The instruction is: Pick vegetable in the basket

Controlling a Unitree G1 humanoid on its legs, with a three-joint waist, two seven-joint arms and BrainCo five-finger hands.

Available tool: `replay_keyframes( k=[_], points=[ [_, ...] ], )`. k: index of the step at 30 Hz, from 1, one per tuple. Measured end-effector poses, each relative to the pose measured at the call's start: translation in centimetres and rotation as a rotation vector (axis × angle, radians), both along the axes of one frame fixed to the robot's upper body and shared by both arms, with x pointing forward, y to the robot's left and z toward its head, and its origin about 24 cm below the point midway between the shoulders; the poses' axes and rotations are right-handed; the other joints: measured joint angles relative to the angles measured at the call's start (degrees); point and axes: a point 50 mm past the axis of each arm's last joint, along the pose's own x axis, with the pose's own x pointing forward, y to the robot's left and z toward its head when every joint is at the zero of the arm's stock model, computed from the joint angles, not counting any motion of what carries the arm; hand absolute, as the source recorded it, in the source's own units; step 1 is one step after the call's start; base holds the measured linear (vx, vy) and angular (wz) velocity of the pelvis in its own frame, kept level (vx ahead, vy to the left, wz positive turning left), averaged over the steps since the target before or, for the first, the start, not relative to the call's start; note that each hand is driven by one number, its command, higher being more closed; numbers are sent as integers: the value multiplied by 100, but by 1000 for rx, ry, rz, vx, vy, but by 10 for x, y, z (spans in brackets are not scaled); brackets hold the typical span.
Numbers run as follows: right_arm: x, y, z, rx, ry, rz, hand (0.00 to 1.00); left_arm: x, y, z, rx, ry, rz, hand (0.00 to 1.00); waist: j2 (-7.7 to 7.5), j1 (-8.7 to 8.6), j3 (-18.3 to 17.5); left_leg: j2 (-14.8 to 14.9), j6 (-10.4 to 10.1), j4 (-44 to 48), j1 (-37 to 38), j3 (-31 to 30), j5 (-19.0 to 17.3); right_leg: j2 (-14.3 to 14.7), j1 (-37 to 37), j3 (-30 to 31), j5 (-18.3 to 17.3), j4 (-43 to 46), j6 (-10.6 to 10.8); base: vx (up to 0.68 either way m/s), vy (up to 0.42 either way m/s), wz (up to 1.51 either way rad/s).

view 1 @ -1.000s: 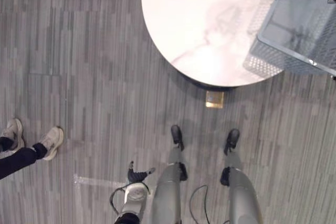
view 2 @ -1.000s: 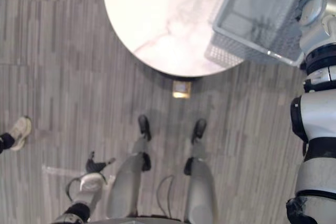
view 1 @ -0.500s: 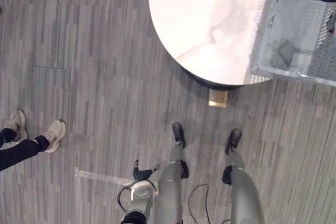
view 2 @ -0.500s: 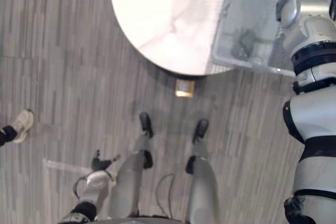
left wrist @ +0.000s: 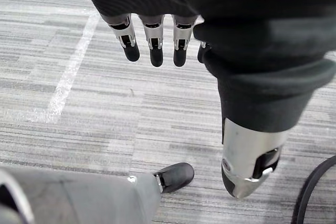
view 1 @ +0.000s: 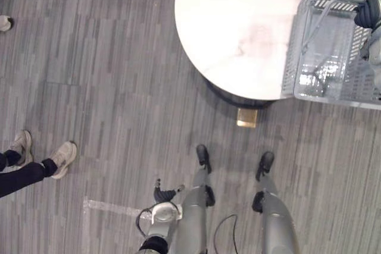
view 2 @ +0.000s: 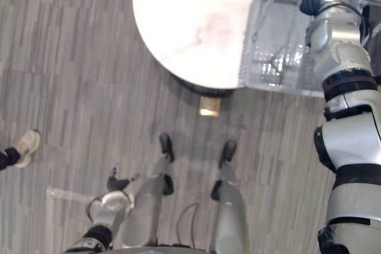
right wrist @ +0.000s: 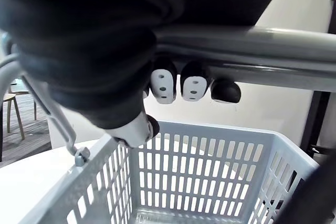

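Gripping the basket handle [right wrist: 262, 51]: right hand [right wrist: 94, 66] fingers [right wrist: 163, 83] curled.

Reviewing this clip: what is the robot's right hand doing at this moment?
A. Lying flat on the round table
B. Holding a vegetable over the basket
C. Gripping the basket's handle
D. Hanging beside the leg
C: in the right wrist view, the right hand has its fingers curled round the grey handle above the basket.

Round white marble table [view 1: 238, 28] on grey plank floor [view 1: 119, 87]; person's shoes [view 1: 62, 156] at left.
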Motion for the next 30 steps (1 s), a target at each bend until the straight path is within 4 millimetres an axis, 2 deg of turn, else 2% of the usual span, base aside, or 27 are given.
replay_keyframes(
  k=[2, 5, 11, 17, 21, 24, 26, 29, 30],
  points=[
    [-1, -9, -8, 40, 16, -25, 100, -2, 2, -1, 10, 12, -10, 0, 0, 6, 0, -10, 7, 0, 65, -14, 6, 10, 114, 10, 37, -97, 42, -30, -5, 2],
    [1, -12, -20, 49, 57, -35, 100, -5, 5, -4, 25, 32, -20, 0, 1, 6, -1, -47, 10, 0, 182, -36, 1, 2, 261, 35, 70, -192, 69, 0, 0, 0],
    [1, -18, -32, 84, 78, -56, 100, -5, 10, -3, 46, 36, -31, 0, 3, 7, -2, -86, 20, 3, 299, -141, 3, 13, 436, 38, 116, -306, 77, 0, 0, 0],
    [5, -12, -50, 52, 137, -48, 100, -5, 8, -4, 58, 52, -56, 0, 2, -14, -2, -62, 28, 1, 635, -263, -10, 103, 784, 68, 118, -388, 76, -10, -20, -5],
    [6, 3, -57, -23, 153, 14, 100, -9, 9, -8, 64, 91, -58, 0, -29, -57, -17, -33, 73, 0, 1009, -226, -109, 140, 1102, 153, 115, -418, 77, -18, -15, -14],
    [6, 28, -61, -103, 166, 122, 100, -14, 22, -9, 115, 121, -69, 0, -222, -155, -140, 15, 49, 0, 1147, -144, -146, 190, 1204, 249, 95, -470, 105, -18, -35, -18],
    [1, 49, -80, -167, 205, 232, 100, -20, 35, -11, 133, 147, -38, 0, -485, -227, -291, 70, 24, 0, 1323, -109, -197, 221, 1344, 294, 65, -475, 73, -3, -42, -10],
    [-7, 71, -106, -229, 272, 358, 100, -31, 43, -15, 171, 196, -59, 0, -743, -326, -567, 91, 17, 0, 1452, -66, -267, 234, 1438, 339, 54, -480, 58, 10, -23, -9],
    [-10, 76, -110, -240, 283, 385, 100, -33, 44, -16, 171, 205, -60, 0, -785, -335, -594, 91, 9, 0, 1508, -39, -287, 233, 1487, 359, 54, -481, 58, 22, -17, -19]
  ],
)
